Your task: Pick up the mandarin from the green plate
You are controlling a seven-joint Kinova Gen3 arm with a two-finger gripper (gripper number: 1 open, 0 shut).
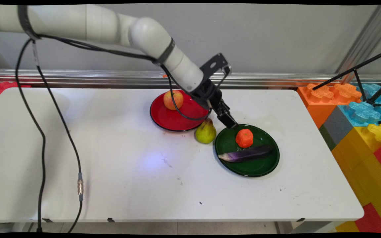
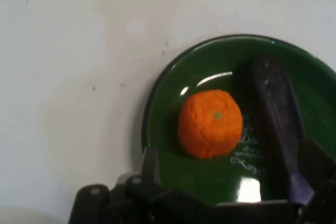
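In the hand view, eggplant [image 2: 278, 114] dark and hard to make out, its low end hidden behind one black finger. Green plate [image 2: 168, 108] cut off at the right and bottom edges. In the main view, right side of the red plate [image 1: 174, 124] hidden behind the wrist, with a black cable [image 1: 180, 112] looping across it.

Arm reaching in from the upper left and slanting down to the right. Gripper [image 1: 232, 124] above the green plate's [image 1: 266, 165] far left rim, jaws apart – orange fruit [image 2: 211, 123] just ahead of the fingers [image 2: 150, 163], not touched.

On the green plate: orange fruit [image 1: 244, 138] at the back, purple eggplant [image 1: 246, 153] lying just in front of it. On the red plate: one apple [image 1: 173, 99] near the far edge. Green pear [image 1: 205, 132] upright on the white table [image 1: 144, 172] – between the two plates, just beside both.
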